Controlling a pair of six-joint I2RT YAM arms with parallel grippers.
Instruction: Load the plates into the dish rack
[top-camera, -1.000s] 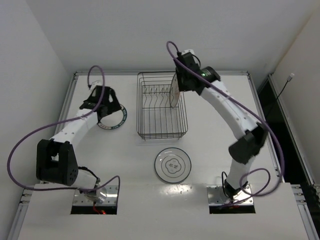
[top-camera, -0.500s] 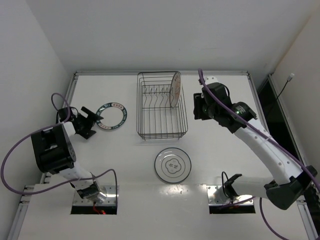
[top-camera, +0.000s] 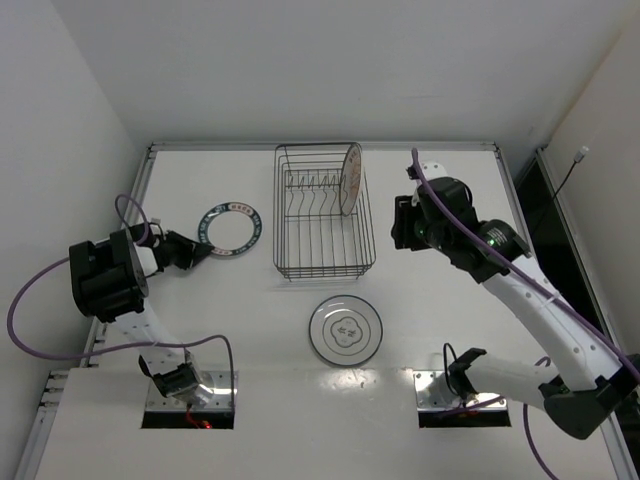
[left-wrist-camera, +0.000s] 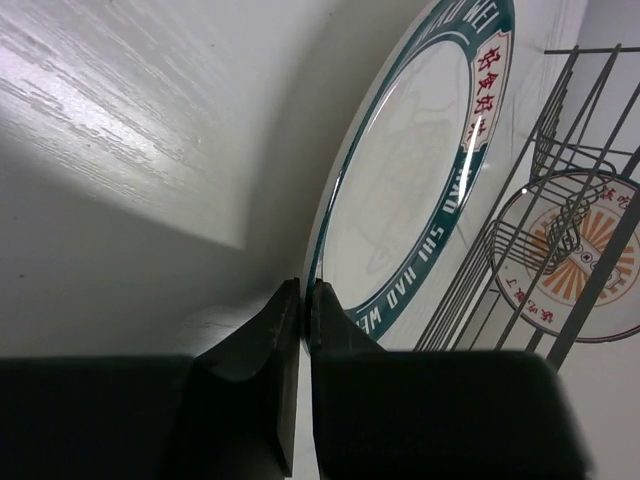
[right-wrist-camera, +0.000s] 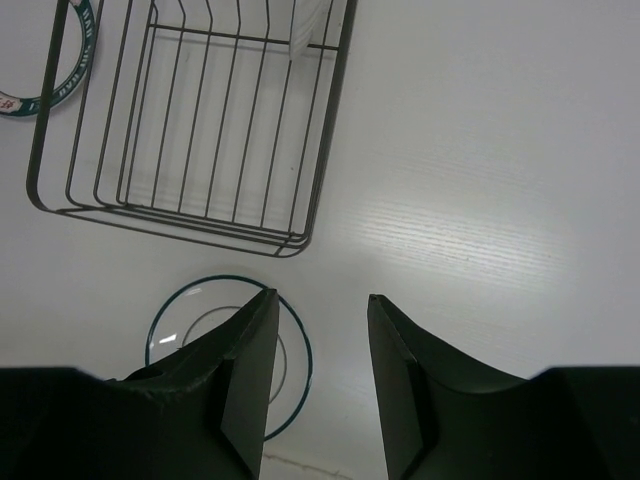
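On the left, my left gripper (left-wrist-camera: 303, 292) is clenched on the near edge of the lettered-rim plate (top-camera: 228, 230), which lies flat on the table (top-camera: 250, 320) just beside the dish rack (top-camera: 318, 240). The orange sunburst plate (top-camera: 350, 180) stands upright in the rack's far right corner. In front of the rack, the thin-rimmed plate (top-camera: 346, 330) lies flat. My right gripper (right-wrist-camera: 321, 295) hovers to the right of the rack, its jaws apart and grasping nothing.
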